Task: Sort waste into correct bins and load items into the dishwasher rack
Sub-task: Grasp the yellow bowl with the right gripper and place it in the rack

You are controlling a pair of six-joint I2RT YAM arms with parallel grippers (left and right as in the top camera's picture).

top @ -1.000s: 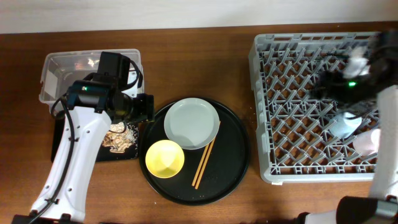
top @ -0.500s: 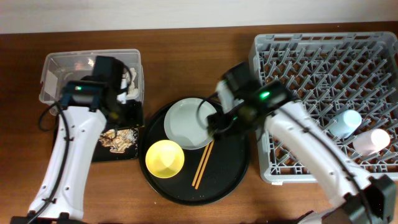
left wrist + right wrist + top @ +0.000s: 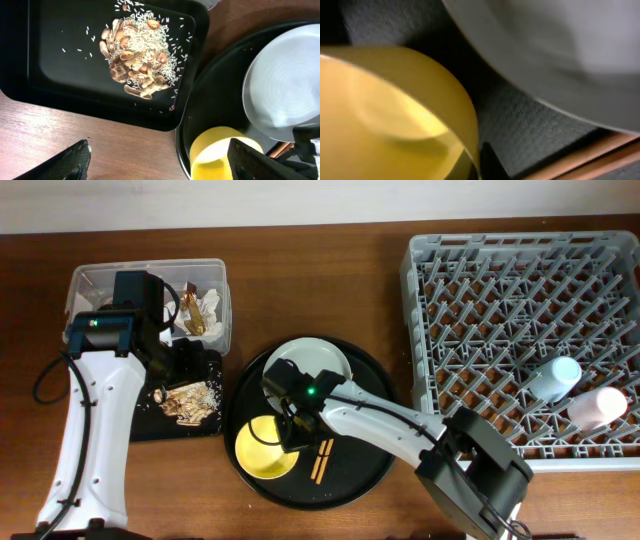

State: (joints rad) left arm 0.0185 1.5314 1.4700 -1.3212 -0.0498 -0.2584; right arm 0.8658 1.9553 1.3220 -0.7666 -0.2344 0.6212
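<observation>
Left gripper (image 3: 159, 148) has its fingers spread wide and empty above the black tray (image 3: 30, 75) of food scraps (image 3: 137, 57). Right gripper (image 3: 297, 432) is at the yellow bowl (image 3: 255, 452)'s right rim, and grips it. The bowl sits on the round tray (image 3: 372, 430) on a brown wooden table (image 3: 320, 290), with a pale wall (image 3: 300, 200) on the far side.

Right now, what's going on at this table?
Two robot arms are clearing up. The right gripper is down at the rim of the yellow bowl on the round tray, beside the plate and chopsticks; it grips the bowl. The left gripper hangs open and empty over the black tray holding the food scraps. The tissue and wrapper lie in the clear tub, and the blue cup and pink cup sit in the rack.
</observation>
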